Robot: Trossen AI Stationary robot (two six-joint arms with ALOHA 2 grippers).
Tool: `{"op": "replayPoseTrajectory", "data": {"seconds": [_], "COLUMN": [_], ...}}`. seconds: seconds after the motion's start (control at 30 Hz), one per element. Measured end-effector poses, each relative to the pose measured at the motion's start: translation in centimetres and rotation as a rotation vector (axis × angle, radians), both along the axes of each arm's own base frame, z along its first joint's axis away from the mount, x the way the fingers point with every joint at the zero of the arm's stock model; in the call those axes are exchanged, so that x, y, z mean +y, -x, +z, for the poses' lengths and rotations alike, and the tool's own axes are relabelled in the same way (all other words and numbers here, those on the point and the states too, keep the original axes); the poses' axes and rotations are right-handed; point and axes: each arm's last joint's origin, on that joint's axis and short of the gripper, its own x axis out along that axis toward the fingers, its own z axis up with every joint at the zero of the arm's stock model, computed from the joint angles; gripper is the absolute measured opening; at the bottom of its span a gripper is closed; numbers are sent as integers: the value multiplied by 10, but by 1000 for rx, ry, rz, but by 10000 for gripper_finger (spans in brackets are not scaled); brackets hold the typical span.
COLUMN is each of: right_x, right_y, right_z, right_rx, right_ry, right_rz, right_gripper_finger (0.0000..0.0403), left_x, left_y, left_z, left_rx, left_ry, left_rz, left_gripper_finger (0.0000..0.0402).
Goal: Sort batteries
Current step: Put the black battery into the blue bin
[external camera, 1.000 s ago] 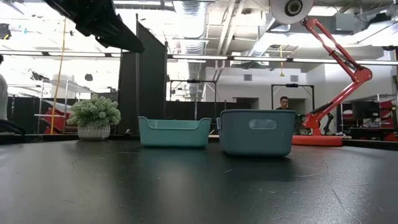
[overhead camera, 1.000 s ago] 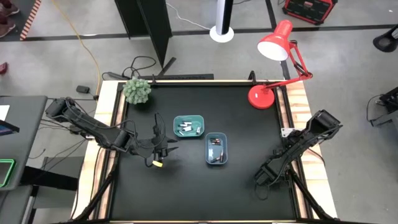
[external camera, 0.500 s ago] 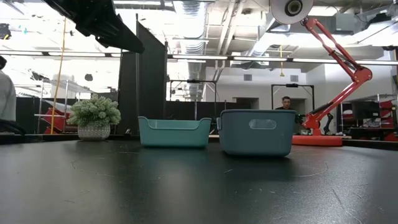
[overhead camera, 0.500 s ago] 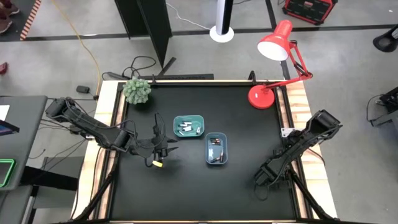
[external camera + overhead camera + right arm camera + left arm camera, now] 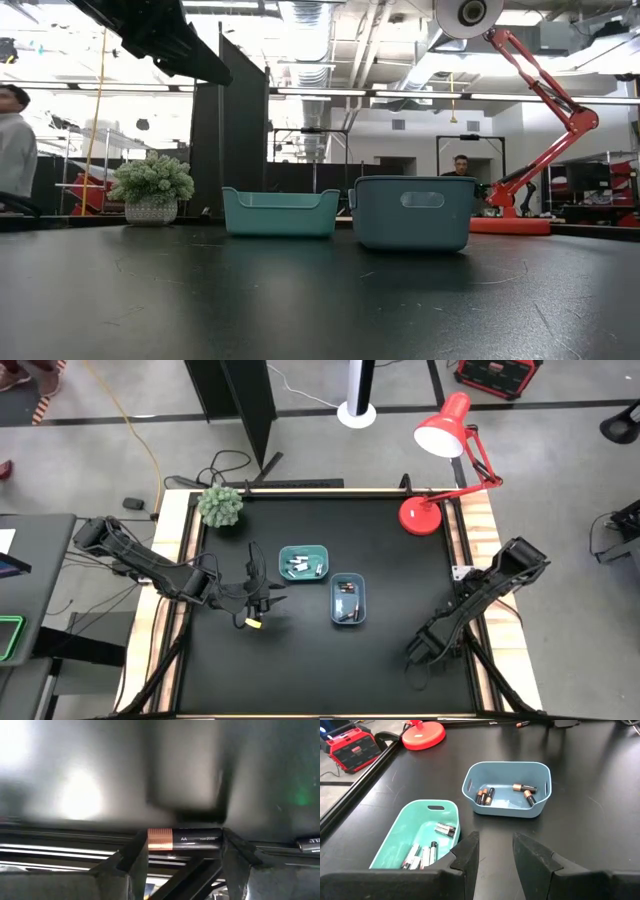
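Several white and silver batteries (image 5: 445, 829) lie in the teal tray (image 5: 415, 840). Dark, copper-ended batteries (image 5: 485, 796) lie in the blue tray (image 5: 507, 787). My left gripper (image 5: 495, 852) hovers open just left of the trays (image 5: 303, 563), with nothing between its fingers. My right gripper (image 5: 415, 652) is low over the table's near right part, shut on a black AA battery (image 5: 185, 839) with a copper end. Another battery's end (image 5: 307, 841) shows just beside it. My right gripper holds the black AA battery lengthwise between its two fingers, one finger (image 5: 132, 857) at the copper end (image 5: 159, 839), the other at the black end (image 5: 220, 839). The fingers slant down from the right. Whether the battery is clear of the table I cannot tell.
A red desk lamp (image 5: 440, 470) stands at the far right corner and a small potted plant (image 5: 220, 506) at the far left. The blue tray (image 5: 348, 600) sits nearer than the teal one. Beyond the table, a person stands at the left (image 5: 12, 140) and another far back (image 5: 460, 165).
My right gripper has shifted a little toward the table's near left. The left arm and both trays have kept still.
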Motion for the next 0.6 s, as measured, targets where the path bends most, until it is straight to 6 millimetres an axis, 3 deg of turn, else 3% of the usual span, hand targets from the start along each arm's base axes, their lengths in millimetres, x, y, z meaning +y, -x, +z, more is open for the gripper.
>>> {"op": "replayPoseTrajectory", "data": {"seconds": [0.3,0.6], "right_x": [15,24], "right_y": [-18,-52], "right_z": [20,52], "right_rx": [-86,-338], "right_ry": [-46,-13], "right_rz": [-4,13], "right_gripper_finger": [197,197], "left_x": [0,0], "left_y": [0,0], "left_z": [0,0], "left_rx": [0,-1], "left_ry": [1,2], "left_rz": [0,1], "left_gripper_finger": [112,112]}}
